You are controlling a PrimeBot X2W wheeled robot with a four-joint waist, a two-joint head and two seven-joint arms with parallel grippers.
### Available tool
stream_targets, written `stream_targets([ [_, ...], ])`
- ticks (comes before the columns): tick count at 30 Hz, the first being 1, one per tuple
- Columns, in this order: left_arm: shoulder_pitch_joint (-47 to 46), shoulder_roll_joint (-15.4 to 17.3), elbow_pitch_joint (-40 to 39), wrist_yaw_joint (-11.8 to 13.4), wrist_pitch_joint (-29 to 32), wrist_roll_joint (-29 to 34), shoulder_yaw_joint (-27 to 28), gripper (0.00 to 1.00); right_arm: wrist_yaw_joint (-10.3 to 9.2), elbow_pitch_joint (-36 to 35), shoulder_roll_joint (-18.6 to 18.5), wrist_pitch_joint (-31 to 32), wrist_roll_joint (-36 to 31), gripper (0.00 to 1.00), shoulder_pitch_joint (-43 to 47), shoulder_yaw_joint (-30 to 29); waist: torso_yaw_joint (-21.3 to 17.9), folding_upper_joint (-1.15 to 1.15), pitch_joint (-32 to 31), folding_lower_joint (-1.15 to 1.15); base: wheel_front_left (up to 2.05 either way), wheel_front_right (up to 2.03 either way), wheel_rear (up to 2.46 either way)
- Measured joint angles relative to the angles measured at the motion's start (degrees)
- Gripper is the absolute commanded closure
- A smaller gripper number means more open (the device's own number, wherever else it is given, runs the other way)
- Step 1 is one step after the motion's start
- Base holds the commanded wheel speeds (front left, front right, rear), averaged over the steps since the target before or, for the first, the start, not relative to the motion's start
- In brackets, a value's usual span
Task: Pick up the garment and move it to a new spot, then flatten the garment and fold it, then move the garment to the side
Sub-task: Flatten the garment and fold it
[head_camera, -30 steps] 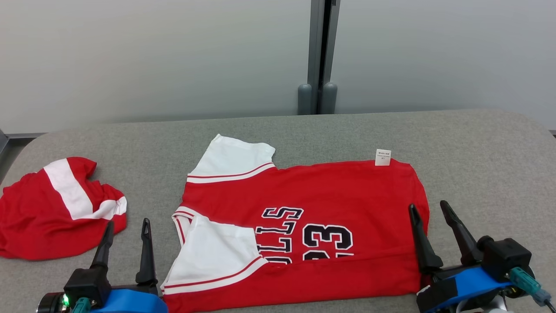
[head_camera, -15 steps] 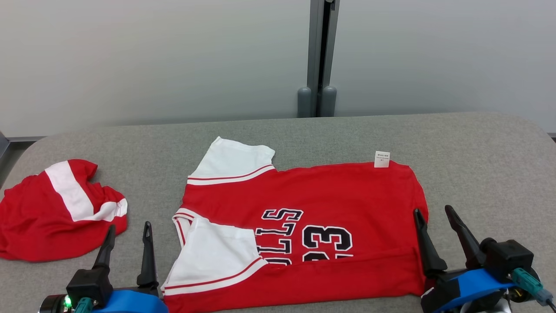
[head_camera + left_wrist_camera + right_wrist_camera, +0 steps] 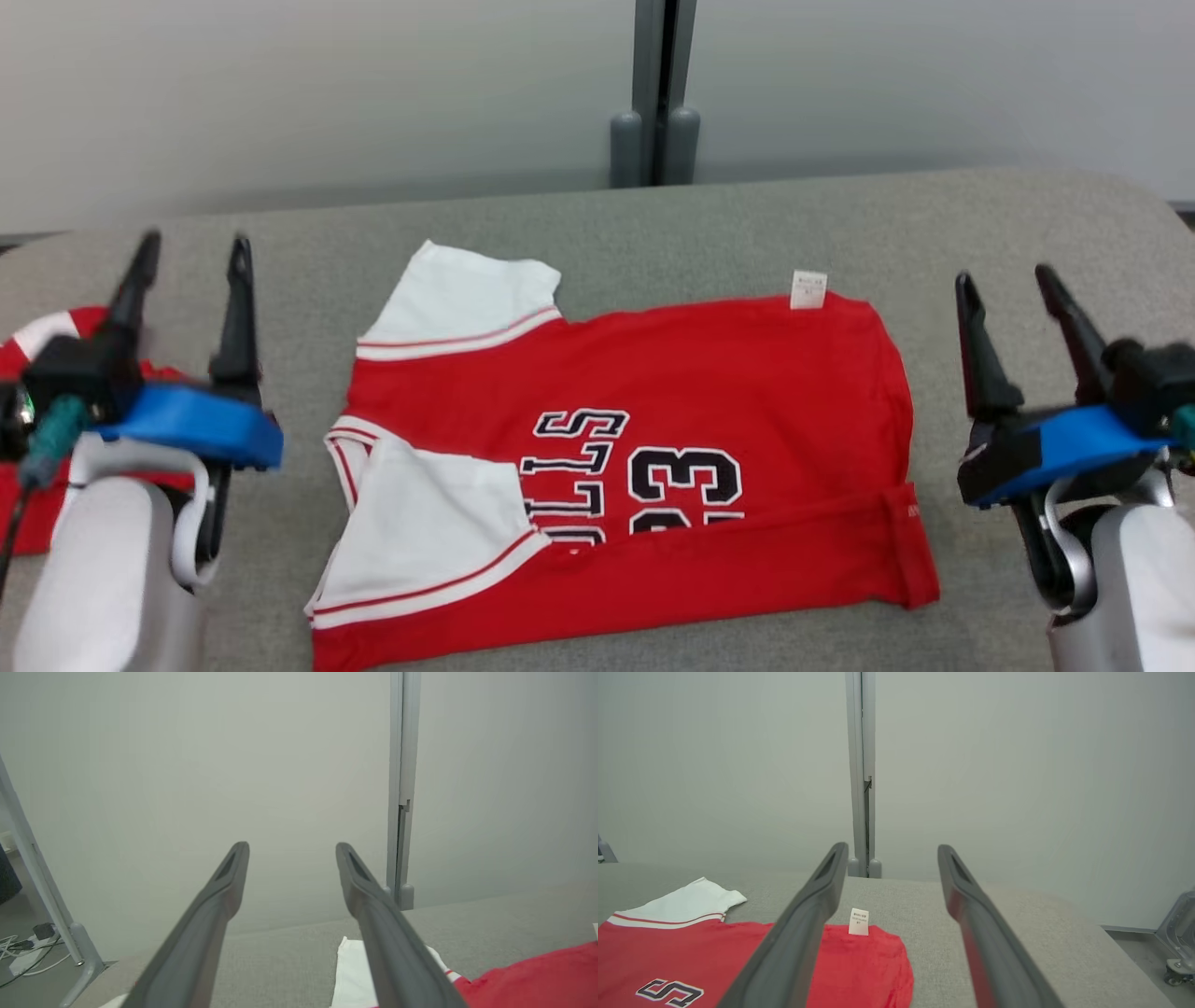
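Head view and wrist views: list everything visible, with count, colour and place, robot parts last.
table: one, grey, across the scene
jersey: one, red with white sleeves and black lettering, flat at the table's middle, near edge folded over
tag: one, white, on the jersey's far edge
crumpled garment: one, red and white, table's left end, partly hidden
post: one, grey, against the pale wall behind
left gripper: one, dark fingers, open, empty, left of the jersey
right gripper: one, dark fingers, open, empty, right of the jersey
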Motion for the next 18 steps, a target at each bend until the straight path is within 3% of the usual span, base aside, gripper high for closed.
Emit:
stream_targets([
  [10,-23.27,6.11,6.44,-1.57,6.58,-3.43,-5.98,0.00,0.00,4.63,-3.83,6.79,0.48,0.00,-14.92,2.43,-3.72,0.00,11.97,0.01,0.00,0.00,0.00],
  [18,-34.98,9.83,17.68,-1.76,11.25,-10.24,-16.23,0.00,0.00,11.45,-4.21,6.49,1.81,0.00,-22.92,5.03,-5.68,0.00,20.41,0.02,0.00,0.00,0.00],
])
